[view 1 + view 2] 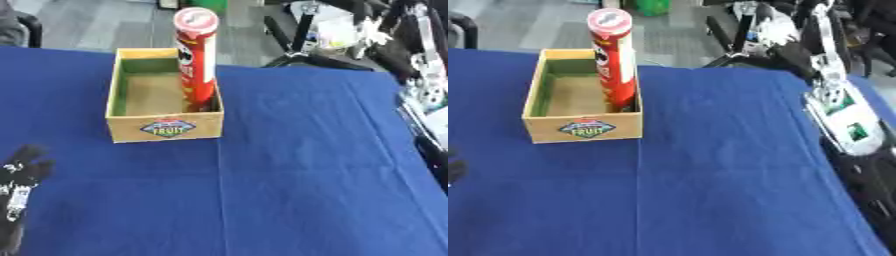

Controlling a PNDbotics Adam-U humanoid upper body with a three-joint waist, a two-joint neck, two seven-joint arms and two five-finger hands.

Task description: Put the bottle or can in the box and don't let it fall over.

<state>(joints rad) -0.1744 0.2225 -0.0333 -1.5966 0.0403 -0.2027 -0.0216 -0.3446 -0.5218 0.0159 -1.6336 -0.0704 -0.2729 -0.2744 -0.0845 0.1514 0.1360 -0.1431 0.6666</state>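
Red can (198, 60) is standing upright, long axis vertical, in the box's (163, 121) near-right corner, touching neither hand. Left hand (21, 169) is moving slowly near-left just above the blue table (306, 175), fingers relaxed, well apart. Right arm (837, 105) is showing mostly in the right eye view; its hand state can't be told.

- Light even and moderately bright across the blue desk (306, 165); no hard-edged shadows on the cloth.
- Both views soft all over; print on the red can (198, 55) smeared and unreadable.
- Lid of the can shows a pale washed-out sheen.
- Inside of the box (164, 95) darker, with shade at the foot of the can.
- Left hand (19, 172) at the lower left edge is a dark blur, detail lost.
- Background beyond the desk hazy; white parts on the right arm (837, 100) nearly blown out.
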